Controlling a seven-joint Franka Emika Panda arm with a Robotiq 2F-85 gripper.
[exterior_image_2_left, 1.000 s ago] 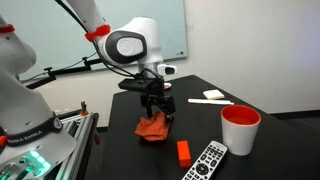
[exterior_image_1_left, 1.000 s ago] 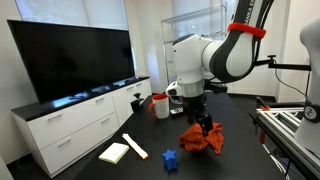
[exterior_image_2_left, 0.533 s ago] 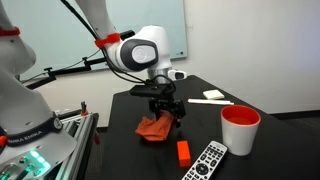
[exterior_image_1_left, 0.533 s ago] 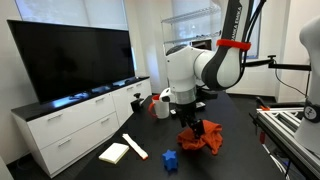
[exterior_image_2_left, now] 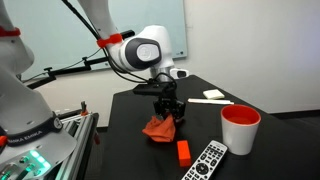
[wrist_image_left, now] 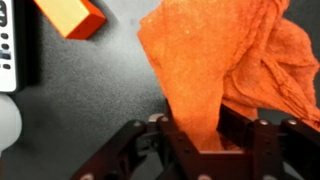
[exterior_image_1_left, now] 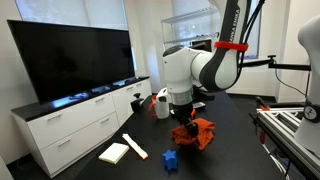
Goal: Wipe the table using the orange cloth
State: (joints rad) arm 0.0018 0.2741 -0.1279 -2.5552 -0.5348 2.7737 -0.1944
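I've got the gripper [wrist_image_left: 205, 142] pinched on a fold of the cloth [wrist_image_left: 215, 60], which bunches out from between its fingers [wrist_image_left: 250, 135] and drapes onto the desk [exterior_image_2_left: 205, 128] just under and ahead of it.

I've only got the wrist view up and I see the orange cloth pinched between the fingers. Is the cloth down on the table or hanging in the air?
Observer: The orange cloth hangs bunched from the gripper, and its lower edge appears to rest on the table.
Operator: Anything nearby that I can't see?
Observer: A blue block lies on the table close to the cloth.
Operator: What's past that?
Observer: A white pad and a white stick lie beyond the block, near the table's edge.
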